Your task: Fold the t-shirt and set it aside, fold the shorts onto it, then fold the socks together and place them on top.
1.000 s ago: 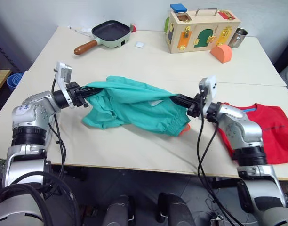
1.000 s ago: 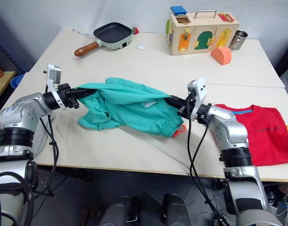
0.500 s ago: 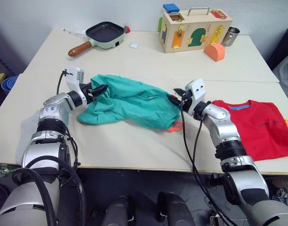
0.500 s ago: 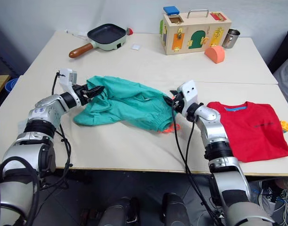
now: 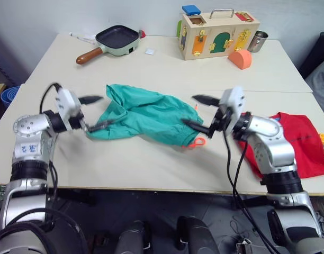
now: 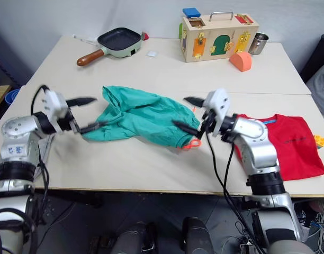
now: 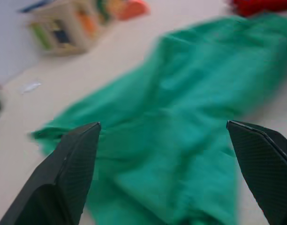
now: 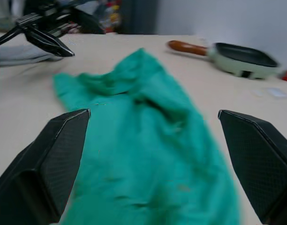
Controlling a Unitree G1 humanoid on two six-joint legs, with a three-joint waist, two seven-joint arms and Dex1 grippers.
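Both grippers sat out over the middle of the table [image 5: 151, 169], each with its fingers spread wide and gripping nothing. Left gripper [image 5: 92, 112] just off the left end of the shorts [image 5: 146, 114], right gripper [image 5: 199, 111] at their right end by the orange drawstring [image 5: 196, 142]. Shorts lay loose on the table between the two, crumpled, not yet folded or on the shirt. T-shirt [image 6: 291, 145] lay flat at the right side, partly behind the right arm; it looked folded already. Socks not spotted.

Step in hand looked like folding the shorts. Best bet: regrip the shorts at their two opposite ends, pull them taut so the creases flatten, fold in half, then carry over onto the shirt.

Shorts: thin teal cloth, crinkly, gathered at the hem, slippery-looking. Shirt: matte red knit, blue strip at collar.

Further back: a frying pan [image 5: 117, 38] with wooden handle, a wooden latch box [image 5: 217, 33], an orange block [image 5: 240, 58], a metal cup [image 5: 257, 41].
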